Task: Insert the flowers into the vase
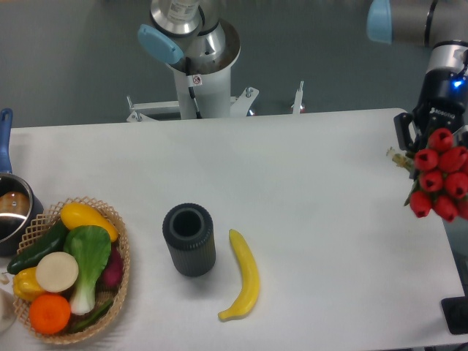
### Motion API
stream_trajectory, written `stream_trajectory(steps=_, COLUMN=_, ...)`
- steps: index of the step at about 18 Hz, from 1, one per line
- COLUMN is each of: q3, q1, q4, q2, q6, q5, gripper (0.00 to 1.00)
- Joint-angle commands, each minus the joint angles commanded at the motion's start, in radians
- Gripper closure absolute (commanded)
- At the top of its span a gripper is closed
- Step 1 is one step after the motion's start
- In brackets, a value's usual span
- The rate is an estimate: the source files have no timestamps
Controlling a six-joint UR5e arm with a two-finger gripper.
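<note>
The flowers (439, 175), a bunch of red closed tulip buds, hang at the far right edge of the table, partly cut off by the frame. My gripper (428, 146) is shut on them nearly from the side, and its fingertips are hidden behind the buds. A bit of pale stem (398, 155) sticks out to the left. The vase (189, 238), a dark grey ribbed cylinder with a round opening, stands upright at the table's front middle, far left of the flowers and apart from them.
A yellow banana (245, 279) lies just right of the vase. A wicker basket (117, 241) of vegetables sits at the front left, with a metal pot (13, 208) with a blue handle behind it. The arm's base (196, 66) stands behind the table.
</note>
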State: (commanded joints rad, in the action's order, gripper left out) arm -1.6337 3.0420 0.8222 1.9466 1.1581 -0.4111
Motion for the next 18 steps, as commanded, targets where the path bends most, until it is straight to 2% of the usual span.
stream_trajectory(steps=4, q3=0.0, q1=-0.071, q4=-0.005, q2=-0.003, q6=0.0, q5=0.011, gripper=0.7)
stream_trajectory(steps=8, q3=-0.009, q1=-0.123, q4=-0.005, q2=-0.006, q6=-0.002, q5=0.164, gripper=0.7)
stream_trajectory(steps=11, q3=-0.021, q1=-0.169, q4=-0.006, q2=-0.008, q6=0.002, q5=0.207, gripper=0.7)
stream_trajectory(steps=14, q3=-0.041, q1=-0.192, q4=-0.006, q2=-0.017, q6=0.002, q5=0.323, gripper=0.69)
stream_trajectory(steps=18, q3=-0.064, q1=-0.232, q4=-0.008, q2=-0.032, q6=0.015, q5=0.417, gripper=0.69)
